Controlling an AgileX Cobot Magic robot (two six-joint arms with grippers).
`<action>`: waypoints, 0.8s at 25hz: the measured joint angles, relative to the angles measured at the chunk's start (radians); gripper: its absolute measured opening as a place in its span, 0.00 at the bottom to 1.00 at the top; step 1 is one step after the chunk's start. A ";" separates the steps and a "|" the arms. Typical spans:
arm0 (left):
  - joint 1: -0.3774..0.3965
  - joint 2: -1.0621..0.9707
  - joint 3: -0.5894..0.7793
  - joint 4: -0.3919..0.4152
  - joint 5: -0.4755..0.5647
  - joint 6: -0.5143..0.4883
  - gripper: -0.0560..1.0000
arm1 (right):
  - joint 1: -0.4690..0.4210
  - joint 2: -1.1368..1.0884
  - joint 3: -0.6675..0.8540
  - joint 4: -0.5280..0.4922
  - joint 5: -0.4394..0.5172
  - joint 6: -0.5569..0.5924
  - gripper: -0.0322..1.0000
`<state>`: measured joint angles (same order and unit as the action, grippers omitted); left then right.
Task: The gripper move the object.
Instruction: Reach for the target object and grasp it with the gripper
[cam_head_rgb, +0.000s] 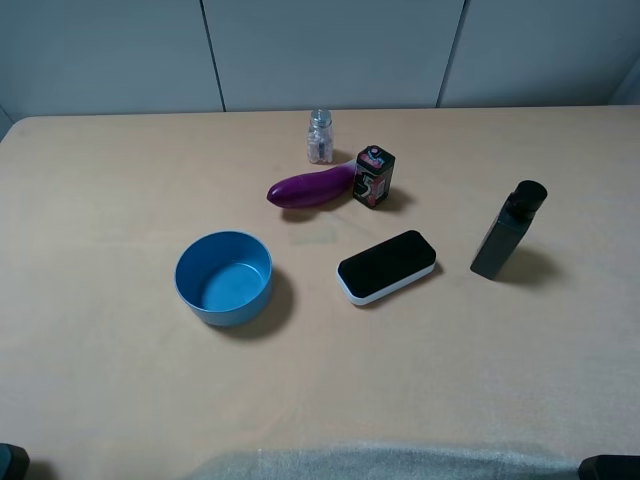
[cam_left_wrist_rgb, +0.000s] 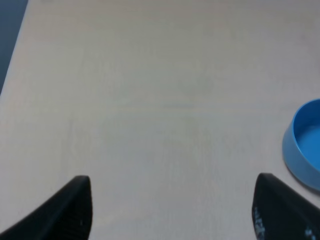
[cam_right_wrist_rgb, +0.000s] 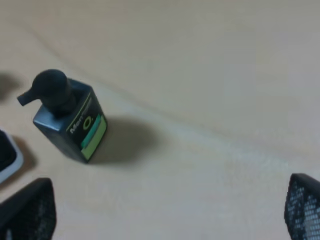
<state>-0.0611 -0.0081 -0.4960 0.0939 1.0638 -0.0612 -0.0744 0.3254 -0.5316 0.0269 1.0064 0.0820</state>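
Dark bottle (cam_head_rgb: 508, 232) (one, upright), one blue bowl (cam_head_rgb: 225, 314), one eraser (cam_head_rgb: 386, 266)

Tall dark bottle (cam_head_rgb: 506, 236), upright

The desk (cam_head_rgb: 100, 380) is smooth, matt, pale and wood-like. The bottle (cam_head_rgb: 497, 245) looks like dark plastic with a soft sheen, its green label (cam_right_wrist_rgb: 95, 135) glossier. The bowl (cam_head_rgb: 224, 277) is smooth blue plastic; the eggplant (cam_head_rgb: 312, 187) has shiny purple skin. The fingers (cam_right_wrist_rgb: 304, 207) of the right tool (cam_right_wrist_rgb: 167, 215) carry a fine mesh texture.
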 joint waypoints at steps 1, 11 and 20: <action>0.000 0.000 0.000 0.000 0.000 0.000 0.75 | 0.000 0.047 -0.015 0.004 -0.004 0.000 0.70; 0.000 0.000 0.000 0.000 0.000 0.000 0.75 | 0.000 0.425 -0.225 0.101 0.009 0.136 0.70; 0.000 0.000 0.000 0.000 0.000 0.000 0.75 | 0.000 0.706 -0.378 0.097 0.119 0.165 0.70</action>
<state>-0.0611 -0.0081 -0.4960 0.0939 1.0638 -0.0612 -0.0744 1.0310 -0.9097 0.1236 1.1253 0.2475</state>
